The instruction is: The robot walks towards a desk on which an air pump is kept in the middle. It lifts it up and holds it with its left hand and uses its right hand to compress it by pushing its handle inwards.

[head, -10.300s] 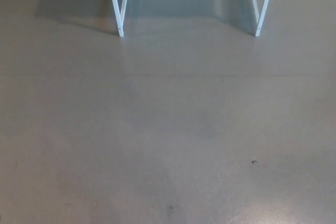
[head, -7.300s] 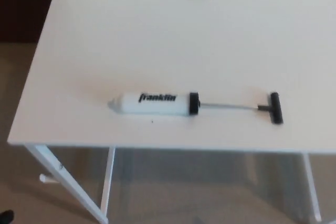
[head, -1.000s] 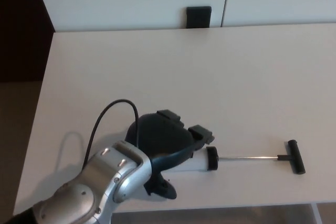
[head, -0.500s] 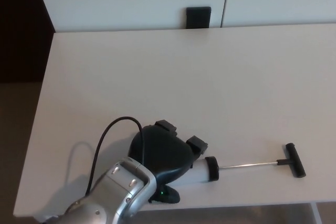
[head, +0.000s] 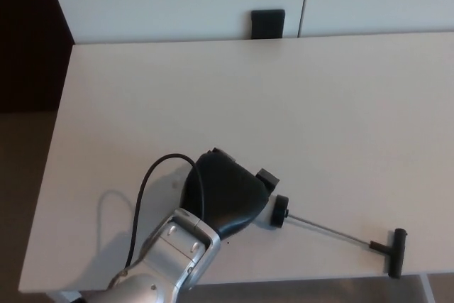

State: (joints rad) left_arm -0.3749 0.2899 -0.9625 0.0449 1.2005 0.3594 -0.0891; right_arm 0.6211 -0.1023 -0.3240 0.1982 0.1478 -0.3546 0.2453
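Left robot hand (head: 225,195) closed around air pump (head: 277,211) barrel near front edge of table (head: 213,97) — rod slanting down-right from hand, black T-handle (head: 394,252) fully extended, by table's front edge.

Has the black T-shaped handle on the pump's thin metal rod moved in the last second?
Yes. The black T-shaped handle has swung down toward the white desk's near edge, as the left hand tilts the pump.

Desk (head: 213,97) matt, smooth; left hand (head: 225,194) glossy black plastic; pump rod (head: 328,232) bare metal.
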